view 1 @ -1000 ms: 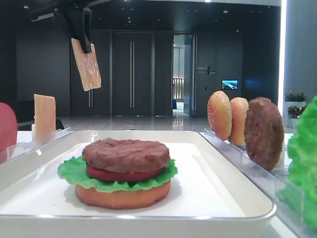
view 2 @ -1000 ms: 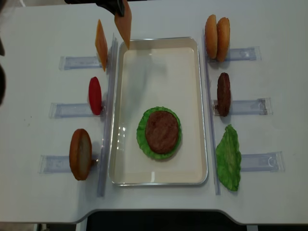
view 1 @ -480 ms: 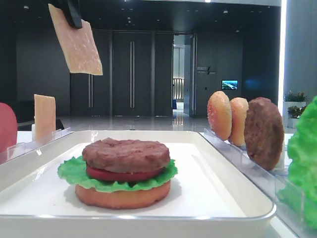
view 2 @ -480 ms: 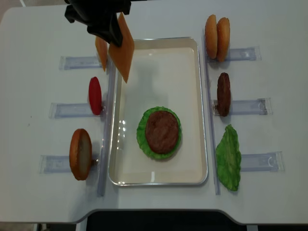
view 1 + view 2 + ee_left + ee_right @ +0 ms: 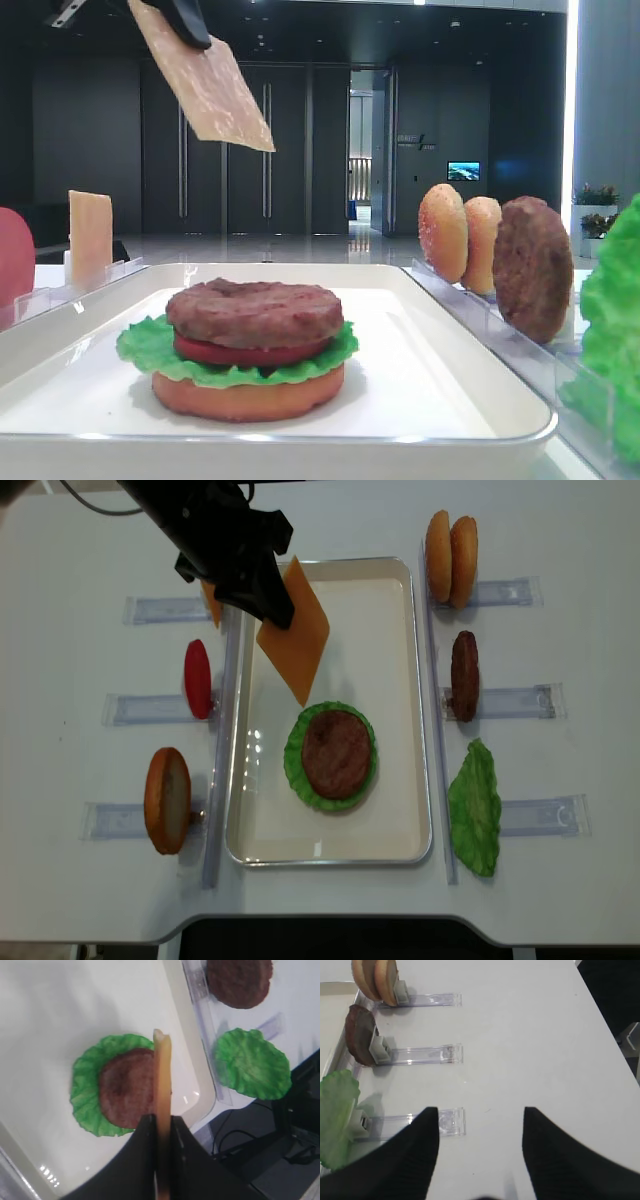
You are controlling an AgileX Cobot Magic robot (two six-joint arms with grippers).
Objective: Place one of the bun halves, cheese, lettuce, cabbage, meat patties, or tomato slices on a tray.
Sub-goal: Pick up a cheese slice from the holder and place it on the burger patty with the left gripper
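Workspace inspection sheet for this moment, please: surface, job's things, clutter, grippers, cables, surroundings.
Surface: white table, bare parts clean.
Job's things: tray holds a stack topped by a meat patty over lettuce; cheese hangs above the tray; spare buns, patty, lettuce leaf, tomato slice stand in clear racks.
Clutter: nothing seen.
Grippers: left gripper shut on the cheese; right gripper open, empty.
Cables: some under the table edge.
Surroundings: dark hall behind.
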